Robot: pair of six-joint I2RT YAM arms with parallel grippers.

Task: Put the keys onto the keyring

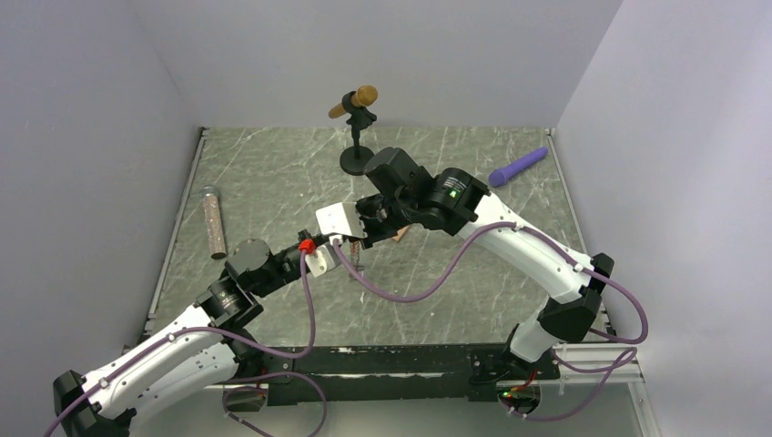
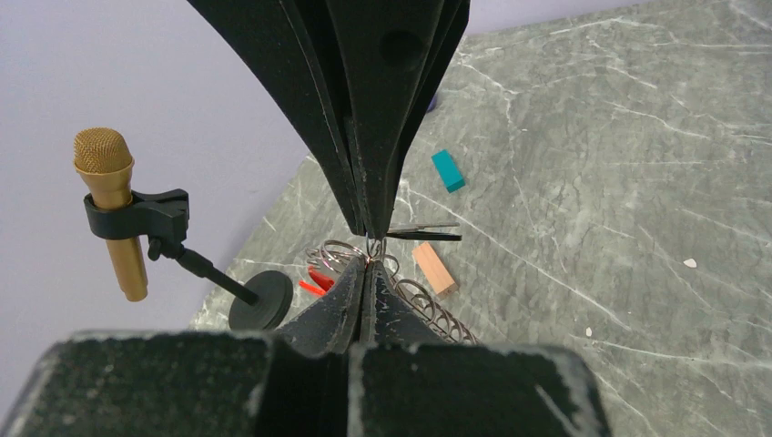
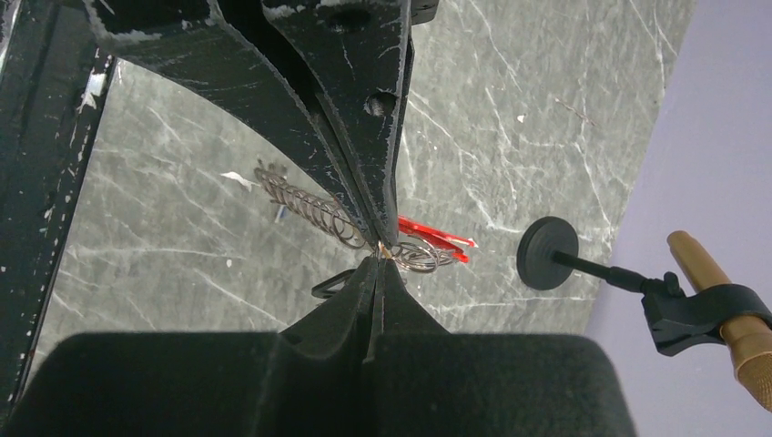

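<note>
My left gripper [image 2: 369,261] and right gripper [image 3: 378,259] meet tip to tip above the table, both shut. The keyring hangs between them: silvery wire rings [image 2: 330,255], a coiled chain [image 3: 305,210] and a red clip [image 3: 433,239]. The left tips pinch a small ring of the keyring. A thin dark key [image 2: 426,234] sticks out sideways from the right gripper's fingers [image 2: 364,137], and its black looped head [image 3: 331,285] shows beside my right tips. In the top view the wrists hide the tips.
A tan block [image 2: 433,269] and a teal block [image 2: 447,170] lie on the grey marbled table [image 1: 273,173]. A gold microphone on a black stand [image 1: 356,116] rises at the back. A purple stick [image 1: 517,167] lies back right and a tube [image 1: 214,221] at the left.
</note>
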